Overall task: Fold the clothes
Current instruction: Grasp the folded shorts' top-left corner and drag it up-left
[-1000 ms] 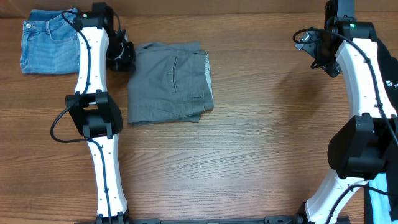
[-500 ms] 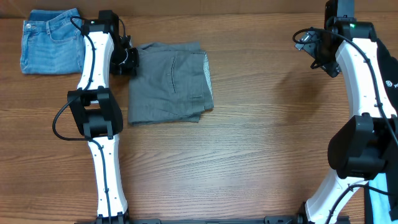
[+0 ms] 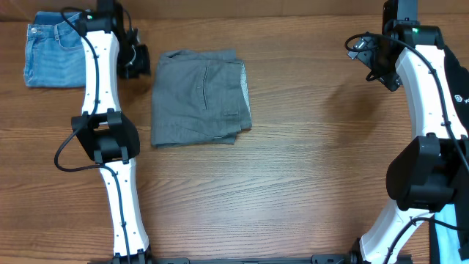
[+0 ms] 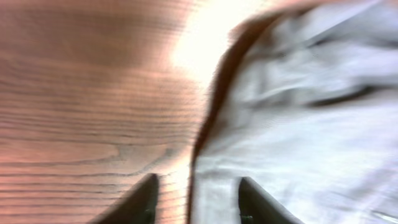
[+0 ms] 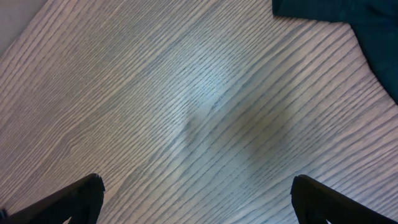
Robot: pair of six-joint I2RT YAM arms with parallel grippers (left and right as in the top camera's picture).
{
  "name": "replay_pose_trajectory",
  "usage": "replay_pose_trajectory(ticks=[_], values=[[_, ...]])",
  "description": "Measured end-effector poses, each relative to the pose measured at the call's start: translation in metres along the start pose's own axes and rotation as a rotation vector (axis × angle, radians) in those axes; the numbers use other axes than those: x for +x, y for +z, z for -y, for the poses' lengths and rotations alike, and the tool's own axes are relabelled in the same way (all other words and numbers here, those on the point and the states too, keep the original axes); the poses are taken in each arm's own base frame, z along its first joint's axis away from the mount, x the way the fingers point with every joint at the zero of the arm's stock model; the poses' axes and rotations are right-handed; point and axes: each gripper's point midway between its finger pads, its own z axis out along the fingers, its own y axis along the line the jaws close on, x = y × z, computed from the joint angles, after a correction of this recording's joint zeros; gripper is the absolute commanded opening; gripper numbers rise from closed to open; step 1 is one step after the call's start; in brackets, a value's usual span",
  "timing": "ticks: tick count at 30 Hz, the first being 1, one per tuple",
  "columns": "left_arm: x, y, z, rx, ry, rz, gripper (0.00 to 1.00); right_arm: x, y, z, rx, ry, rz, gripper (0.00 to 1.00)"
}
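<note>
The clothes are grey shorts point(image 3: 199, 97), folded into a rough rectangle at the table's back left of centre. In the left wrist view their pale fabric point(image 4: 298, 124) fills the right half. My left gripper point(image 3: 136, 61) hovers just off the shorts' upper left corner. Its jaws point(image 4: 197, 186) stand apart over the fabric's edge, gripping nothing. My right gripper point(image 3: 365, 56) hangs far off at the back right. It is wide open point(image 5: 199, 193) above bare wood.
Folded blue jeans point(image 3: 55, 48) lie in the back left corner, just left of the left arm. A dark teal cloth point(image 5: 348, 15) shows at the top right of the right wrist view. Something blue point(image 3: 448, 235) lies at the front right edge.
My left gripper was shut at the shorts' upper left edge; it has opened and drawn back to the left and away. The shorts and right arm have not moved.
</note>
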Motion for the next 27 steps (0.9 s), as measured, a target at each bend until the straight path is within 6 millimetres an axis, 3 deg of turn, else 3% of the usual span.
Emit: replay_pose_trajectory(ticks=[3, 5, 6, 10, 17, 22, 27], values=[[-0.005, -0.016, 0.006, 0.018, 0.012, 0.036, 0.73, 0.000, 0.000, 0.000, 0.000, 0.000, 0.000, 1.00], [0.000, -0.017, 0.007, 0.020, 0.025, 0.017, 0.95, 0.000, 0.000, 0.000, 0.000, 0.000, 0.000, 1.00], [0.002, -0.015, 0.006, 0.020, 0.024, 0.005, 1.00, 0.000, 0.000, 0.000, 0.001, 0.001, 0.000, 1.00], [0.017, 0.000, 0.002, 0.022, 0.035, -0.071, 1.00, 0.000, 0.000, 0.000, 0.000, 0.001, 0.000, 1.00], [0.057, 0.044, -0.011, 0.018, 0.032, -0.258, 1.00, 0.000, 0.000, 0.000, 0.000, 0.001, 0.000, 1.00], [0.062, 0.046, -0.015, 0.021, 0.034, -0.268, 1.00, 0.000, 0.000, 0.000, 0.000, 0.000, 0.000, 1.00], [0.066, 0.044, -0.018, 0.049, 0.039, -0.276, 0.89, 0.000, 0.000, 0.000, 0.000, 0.001, 0.001, 1.00]])
